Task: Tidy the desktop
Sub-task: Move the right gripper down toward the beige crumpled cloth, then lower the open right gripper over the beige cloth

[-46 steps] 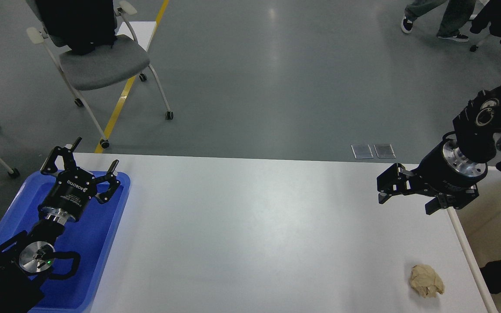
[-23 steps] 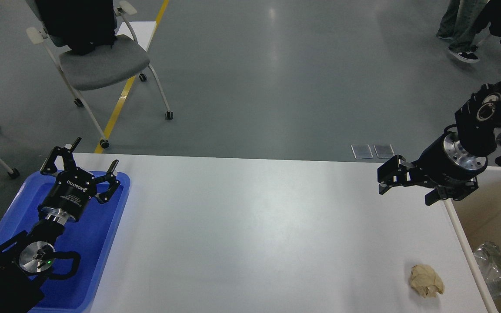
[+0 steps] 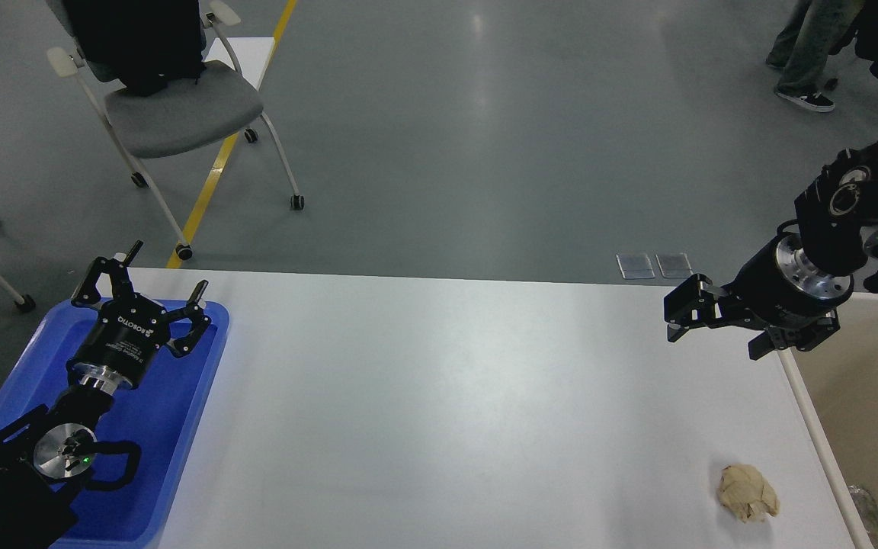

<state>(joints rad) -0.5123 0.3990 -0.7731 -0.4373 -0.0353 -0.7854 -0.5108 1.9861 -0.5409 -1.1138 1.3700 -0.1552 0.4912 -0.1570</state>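
Observation:
The white desktop (image 3: 447,396) fills the lower view. A crumpled beige paper ball (image 3: 748,493) lies on it near the front right corner. My left gripper (image 3: 170,266) is open and empty, above the far end of the blue tray (image 3: 180,427) at the left. My right gripper (image 3: 713,335) hangs over the desktop's far right edge, well behind the paper ball. Its fingers stand apart and hold nothing.
A beige open-topped bin (image 3: 816,435) stands against the desktop's right side, with a clear plastic bottle (image 3: 866,512) showing at its bottom edge. A grey chair (image 3: 180,107) stands on the floor at the far left. People's legs (image 3: 797,53) are at the far right.
My right gripper has shifted a little right. A person's arm that reached into the bin is gone, and the bottle now sits lower in view. My left arm has not moved.

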